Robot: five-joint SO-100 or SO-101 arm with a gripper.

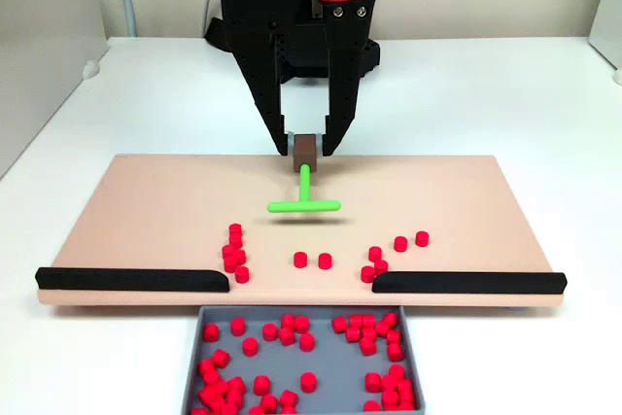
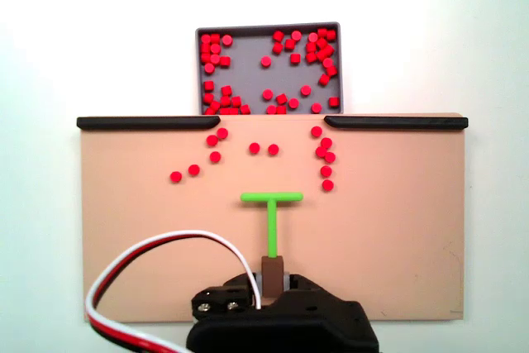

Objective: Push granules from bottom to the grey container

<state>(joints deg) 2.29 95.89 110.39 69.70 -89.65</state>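
Granules (image 2: 264,72) are mostly lying in the grey container (image 2: 268,29) already; about a dozen are remaining on the tan board (image 2: 397,229), in two side clusters and a central pair before the gap between the black strips (image 2: 149,122). The gripper (image 1: 309,148) is clamping the green T-shaped tool (image 1: 304,203) by its brown block, crossbar aimed toward that pair.

No readable text, labels or numbers anywhere.

One fixed view faces the arm; the other looks down from behind it.
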